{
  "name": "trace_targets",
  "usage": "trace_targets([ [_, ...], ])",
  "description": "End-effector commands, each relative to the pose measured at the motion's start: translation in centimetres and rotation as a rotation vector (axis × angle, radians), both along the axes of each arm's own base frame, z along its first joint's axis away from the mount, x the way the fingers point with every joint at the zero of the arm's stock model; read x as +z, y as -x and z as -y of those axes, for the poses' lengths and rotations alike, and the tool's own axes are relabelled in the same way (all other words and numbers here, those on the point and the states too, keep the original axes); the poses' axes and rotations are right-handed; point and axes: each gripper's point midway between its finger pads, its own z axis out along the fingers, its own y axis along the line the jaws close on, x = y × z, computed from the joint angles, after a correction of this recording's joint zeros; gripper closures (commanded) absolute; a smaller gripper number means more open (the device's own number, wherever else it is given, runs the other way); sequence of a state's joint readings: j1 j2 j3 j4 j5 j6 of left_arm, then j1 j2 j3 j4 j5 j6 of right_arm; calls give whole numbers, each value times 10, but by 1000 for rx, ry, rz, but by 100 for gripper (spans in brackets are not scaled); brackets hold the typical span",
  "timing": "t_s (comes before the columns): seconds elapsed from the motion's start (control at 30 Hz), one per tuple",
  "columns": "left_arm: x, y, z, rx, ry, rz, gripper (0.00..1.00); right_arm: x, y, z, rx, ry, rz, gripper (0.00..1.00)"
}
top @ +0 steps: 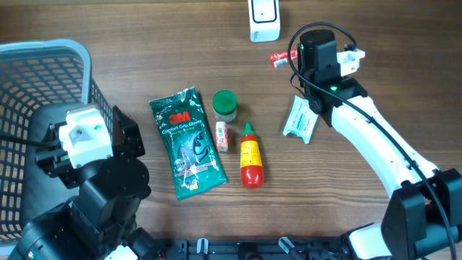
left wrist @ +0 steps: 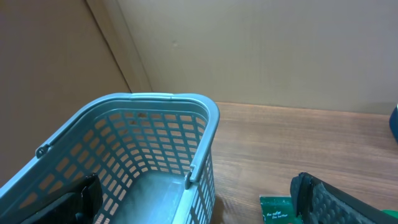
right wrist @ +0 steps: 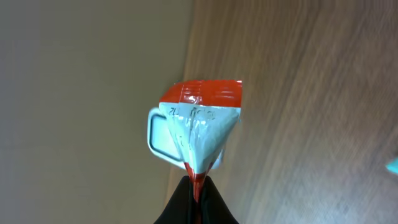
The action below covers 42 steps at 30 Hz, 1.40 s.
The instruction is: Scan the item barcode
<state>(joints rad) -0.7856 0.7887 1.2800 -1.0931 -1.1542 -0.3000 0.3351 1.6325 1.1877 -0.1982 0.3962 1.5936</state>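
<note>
A small red-and-white sachet (top: 279, 59) hangs pinched in my right gripper (top: 294, 56), just below and right of the white scanner (top: 264, 19) at the table's far edge. The right wrist view shows the sachet (right wrist: 202, 121) standing up from my shut right gripper (right wrist: 197, 185), red band on top and printed white face toward the camera. Part of the scanner (right wrist: 157, 140) shows behind it. My left gripper (left wrist: 199, 208) stands wide open over the basket's right side, nothing between its fingers (left wrist: 320, 199).
A grey-blue plastic basket (top: 43, 52) fills the left side, its rim (left wrist: 155, 99) below the left wrist. Mid-table lie a green 3M packet (top: 186, 143), a green-lidded jar (top: 224, 105), a small sachet (top: 222, 136), a red-and-yellow bottle (top: 250, 155) and a teal packet (top: 300, 119).
</note>
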Motion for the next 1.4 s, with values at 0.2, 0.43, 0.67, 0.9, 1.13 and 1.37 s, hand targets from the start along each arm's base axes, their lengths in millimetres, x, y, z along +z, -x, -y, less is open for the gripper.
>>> trace_targets([
  [0.2, 0, -1, 1, -6, -5, -2, 0, 31, -100, -21, 94, 278, 521, 96],
  [0.43, 0, -1, 1, -6, -5, -2, 0, 10, -192, -54, 241, 523, 760, 96],
  [0.67, 0, -1, 1, -6, -5, -2, 0, 5, -210, -82, 381, 607, 811, 96],
  [0.9, 0, -1, 1, -6, -5, -2, 0, 22, -198, -104, 599, 567, 962, 96],
  [1.13, 0, -1, 1, -6, -5, -2, 0, -2, -209, -67, 684, 408, 874, 96],
  [1.37, 0, -1, 1, -6, -5, -2, 0, 36, -170, -71, 1019, 404, 1060, 95],
])
